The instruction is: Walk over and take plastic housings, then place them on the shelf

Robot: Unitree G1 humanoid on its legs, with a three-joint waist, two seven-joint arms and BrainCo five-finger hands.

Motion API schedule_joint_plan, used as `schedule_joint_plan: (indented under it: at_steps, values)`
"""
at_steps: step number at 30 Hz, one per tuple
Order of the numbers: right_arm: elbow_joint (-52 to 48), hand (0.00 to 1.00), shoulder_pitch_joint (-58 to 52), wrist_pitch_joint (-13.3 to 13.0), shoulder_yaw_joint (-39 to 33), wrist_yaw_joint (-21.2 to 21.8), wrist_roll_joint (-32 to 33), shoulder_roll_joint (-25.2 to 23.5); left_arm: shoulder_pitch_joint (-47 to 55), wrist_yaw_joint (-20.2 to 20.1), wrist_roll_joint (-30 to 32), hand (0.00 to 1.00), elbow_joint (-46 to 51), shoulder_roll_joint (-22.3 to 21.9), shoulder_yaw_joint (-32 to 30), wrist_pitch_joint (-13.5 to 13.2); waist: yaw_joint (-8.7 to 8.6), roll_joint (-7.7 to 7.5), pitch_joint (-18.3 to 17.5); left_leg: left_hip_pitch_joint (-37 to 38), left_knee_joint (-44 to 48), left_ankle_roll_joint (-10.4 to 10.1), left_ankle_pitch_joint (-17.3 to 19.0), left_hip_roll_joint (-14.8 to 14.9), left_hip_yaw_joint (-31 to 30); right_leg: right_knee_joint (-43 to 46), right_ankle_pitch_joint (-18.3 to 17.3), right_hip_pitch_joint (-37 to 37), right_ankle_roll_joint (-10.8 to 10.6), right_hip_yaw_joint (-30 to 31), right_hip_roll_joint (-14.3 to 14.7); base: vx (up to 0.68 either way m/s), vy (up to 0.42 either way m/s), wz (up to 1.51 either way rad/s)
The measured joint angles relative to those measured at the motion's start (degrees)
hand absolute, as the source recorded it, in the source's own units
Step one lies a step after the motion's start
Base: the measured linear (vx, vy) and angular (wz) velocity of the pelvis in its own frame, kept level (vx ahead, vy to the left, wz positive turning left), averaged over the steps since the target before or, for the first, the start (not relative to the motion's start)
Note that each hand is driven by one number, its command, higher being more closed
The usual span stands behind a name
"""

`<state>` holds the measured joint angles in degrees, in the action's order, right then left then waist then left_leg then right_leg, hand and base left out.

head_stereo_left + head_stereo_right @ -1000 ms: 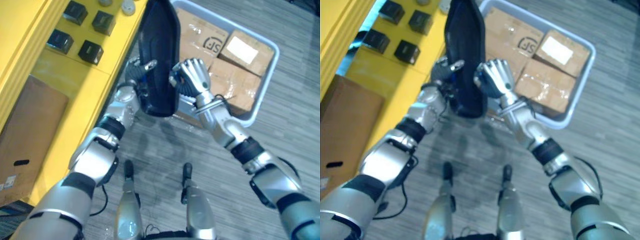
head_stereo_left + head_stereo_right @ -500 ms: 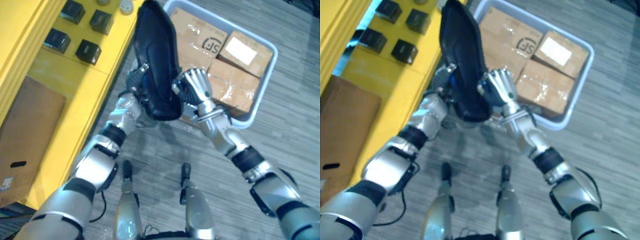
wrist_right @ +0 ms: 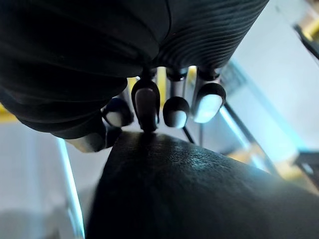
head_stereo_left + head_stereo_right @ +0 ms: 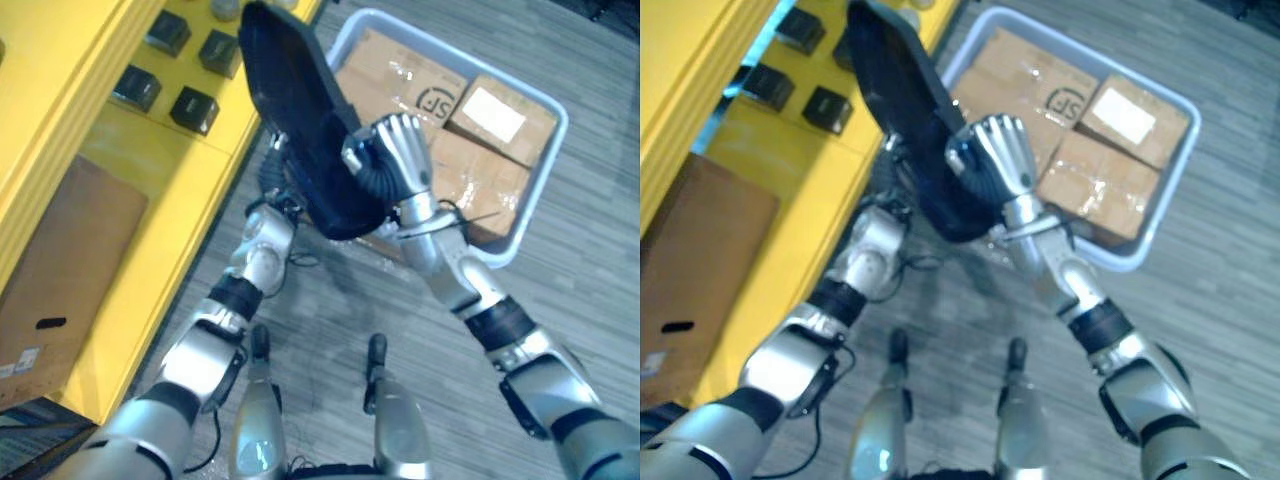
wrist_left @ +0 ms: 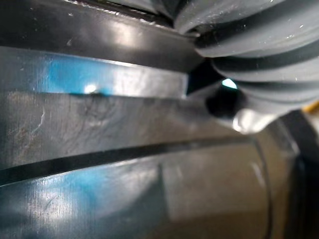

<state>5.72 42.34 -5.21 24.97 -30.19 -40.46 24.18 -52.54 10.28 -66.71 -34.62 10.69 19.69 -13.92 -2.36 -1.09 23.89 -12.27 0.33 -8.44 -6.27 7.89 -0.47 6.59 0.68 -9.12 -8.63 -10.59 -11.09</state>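
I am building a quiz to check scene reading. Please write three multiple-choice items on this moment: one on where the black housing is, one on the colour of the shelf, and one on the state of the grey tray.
1. Where is the black housing?
A. on the floor
B. up between the left hand and the right hand
C. in the tray

2. What colour is the shelf?
A. yellow
B. white
C. green

3. How is the grey tray?
A. empty
B. holding cardboard boxes
C. overturned

Key:
1 B, a hand is on each side of it.
2 A, its boards are yellow.
3 B, brown boxes fill it.
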Motion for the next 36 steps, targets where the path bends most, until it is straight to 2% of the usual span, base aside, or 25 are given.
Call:
schedule_joint_plan:
  at_steps: [2, 3, 5, 6, 8, 11, 14, 15, 17, 18, 20, 21, 22, 23, 25, 27, 31, 34, 36]
  values:
    - [-1.41, 0.0, -1.93, -0.01, -0.89, -0.03, -0.92, -0.99, 2.5, 0.08, 1.7, 1.0, 2.88, -0.05, -0.88, -0.62, 0.12, 1.07, -3.18, 0.25, -0.26, -0.12, 0.31, -0.01, -0.45, 0.0, -0.63, 0.52, -0.07, -0.5, -0.04, 0.09, -0.015, 0.12]
    - [-1.98, 0.0, -2.84, 0.0, -1.97, -0.02, -0.94, -2.15, 3.8, 0.95, 4.48, 1.0, 5.3, -0.14, -1.26, -1.01, 0.34, 1.9, -4.79, 1.0, -0.58, -0.14, 0.29, 0.01, -0.67, -0.14, -0.74, 1.32, -0.03, -0.81, -0.03, 0.09, -0.017, 0.09]
    - [-2.77, 0.0, -3.99, 0.04, -3.73, -0.01, -0.95, -3.35, 5.03, 2.77, 8.31, 1.0, 8.67, -0.24, -1.66, -1.22, 0.98, 2.42, -5.57, 2.56, -1.08, -0.14, 0.29, 0.02, -0.62, -0.37, -0.74, 2.81, -0.03, -1.03, -0.04, 0.08, -0.011, 0.06]
    - [-3.69, 0.0, -5.45, 0.05, -5.3, -0.02, -0.93, -4.5, 5.93, 5.39, 13.72, 1.0, 11.23, -0.64, -2.11, -1.89, 1.23, 2.55, -6.45, 3.4, -1.33, -0.14, 0.29, 0.02, -0.68, -0.65, -0.74, 3.96, -0.03, -1.61, -0.05, 0.06, -0.006, 0.12]
    - [-6.02, 0.0, -7.95, 0.09, -7.14, -0.03, -0.89, -6.56, 8.16, 8.06, 20.06, 1.0, 15.64, -2.07, -3.49, -2.27, 1.46, 2.57, -8.52, 4.56, -2.45, -0.15, 0.28, 0.02, -0.63, -1.39, -0.74, 5.01, -0.03, -2.09, -0.02, 0.07, -0.005, 0.06]
    - [-11.06, 0.0, -12.6, -0.8, -10.16, -0.02, 0.27, -9.82, 13.11, 15.14, 38.02, 1.0, 26.34, -4.77, -5.2, -2.37, 1.42, 2.43, -11.08, 7.74, -4.79, -0.17, 0.24, -0.04, -0.45, -1.93, -0.74, 7.16, -0.03, -2.14, -0.12, 0.05, 0.004, -0.03]
    - [-13.31, 0.0, -16.48, -4.15, -10.77, 1.43, 10.26, -11.07, 16.26, 19.95, 55.18, 1.0, 33.83, -4.97, -5.16, -2.0, 1.34, 2.27, -13.85, 8.37, -4.87, -0.18, 0.25, -0.05, -0.29, -2.22, -0.74, 7.63, -0.03, -2.1, -0.15, 0.02, 0.001, -0.04]
    - [-13.99, 0.0, -17.25, -5.13, -10.92, 2.54, 13.73, -11.06, 16.77, 20.63, 58.59, 1.0, 35.08, -5.0, -5.16, -1.61, 1.33, 2.3, -14.01, 8.57, -4.87, -0.18, 0.25, -0.06, -0.27, -2.34, -0.74, 7.88, -0.03, -2.1, -0.15, -0.02, -0.009, -0.03]
    - [-15.74, 0.0, -21.16, -7.88, -11.06, 6.8, 24.43, -11.03, 20.01, 21.46, 67.67, 1.0, 38.82, -4.98, -5.36, -0.27, 1.23, 2.26, -14.68, 9.94, -4.98, -0.21, 0.28, -0.05, 0.04, -3.03, -0.76, 9.32, -0.04, -2.06, -0.14, -0.05, -0.009, -0.07]
    - [-16.33, 0.0, -22.16, -8.55, -11.06, 8.34, 27.62, -11.04, 21.2, 21.71, 69.75, 1.0, 39.58, -5.04, -5.37, -0.04, 1.23, 2.27, -15.07, 9.99, -4.99, -0.23, 0.29, -0.04, 0.28, -3.19, -0.76, 9.32, -0.05, -2.0, -0.14, -0.07, -0.007, -0.13]
    - [-20.37, 0.0, -27.68, -11.16, -12.91, 13.74, 38.81, -11.0, 26.41, 22.3, 77.47, 1.0, 40.56, -4.9, -5.5, 1.3, 1.07, 2.44, -16.05, 10.0, -5.34, -0.42, 0.19, 0.08, 1.01, -4.03, -1.04, 9.21, 0.03, -1.76, -0.04, -0.1, -0.014, -0.14]
    - [-20.9, 0.0, -28.36, -11.32, -13.24, 14.26, 39.68, -10.99, 26.99, 22.27, 78.25, 1.0, 40.56, -4.89, -5.5, 1.58, 0.98, 2.45, -16.12, 10.0, -5.36, -0.45, 0.18, 0.1, 1.02, -4.11, -1.11, 9.2, 0.14, -1.76, -0.02, -0.1, -0.016, -0.05]
    - [-22.92, 0.0, -31.36, -12.42, -14.37, 16.87, 45.74, -11.07, 29.24, 22.34, 80.63, 1.0, 40.56, -4.93, -5.71, 2.43, 0.53, 2.41, -16.32, 10.01, -5.4, -0.49, 0.18, 0.21, 1.02, -4.34, -1.2, 9.17, 0.07, -1.76, 0.08, -0.05, -0.008, -0.01]
    - [-24.2, 0.0, -32.85, -12.8, -15.42, 17.77, 48.63, -11.37, 30.3, 22.33, 81.6, 1.0, 40.57, -4.85, -6.09, 2.57, 0.27, 2.36, -16.35, 10.0, -5.41, -0.53, 0.19, 0.28, 1.03, -4.51, -1.28, 9.12, -0.04, -1.73, 0.14, -0.08, -0.011, -0.03]
    - [-28.75, 0.0, -38.97, -15.21, -21.7, 22.21, 61.7, -12.87, 34.63, 22.57, 86.35, 1.0, 40.57, -4.34, -9.12, 4.16, -0.53, 1.97, -16.9, 10.0, -5.41, -0.86, 0.36, 0.52, 1.33, -4.79, -1.27, 8.88, -0.03, -1.43, 0.32, -0.04, -0.008, -0.08]
    - [-30.11, 0.0, -44.0, -17.1, -25.81, 25.84, 71.18, -13.85, 38.28, 22.96, 90.17, 1.0, 40.57, -4.25, -12.62, 5.39, -1.28, 1.48, -18.42, 9.7, -5.4, -0.84, 0.37, 0.62, 2.01, -4.92, -1.11, 8.15, 0.15, -0.75, 0.41, 0.02, -0.004, -0.17]
    - [-29.81, 0.0, -53.56, -17.27, -29.38, 33.29, 87.91, -16.0, 41.03, 24.94, 95.08, 1.0, 40.57, -4.27, -17.15, 8.56, -1.9, 0.67, -20.43, 9.14, -5.1, -0.94, 0.47, 0.63, 3.01, -5.13, 0.15, 7.25, -0.2, 0.36, 0.48, 0.08, -0.007, -0.14]
    - [-28.86, 0.0, -57.25, -16.2, -29.78, 37.92, 94.61, -17.26, 41.08, 25.44, 98.4, 1.0, 40.58, -4.38, -19.08, 9.48, -2.7, 0.52, -20.53, 9.27, -5.11, -0.94, 0.47, 0.58, 3.09, -5.05, 0.17, 7.28, -0.21, 0.55, 0.44, 0.01, -0.001, -0.02]
    - [-26.34, 0.0, -58.51, -15.83, -31.78, 39.41, 95.95, -18.43, 41.65, 25.61, 99.41, 1.0, 40.78, -4.44, -20.78, 10.22, -3.13, 0.4, -20.69, 9.4, -5.12, -0.94, 0.48, 0.58, 3.44, -4.97, 0.17, 7.28, -0.21, 0.75, 0.44, -0.02, 0.001, -0.04]
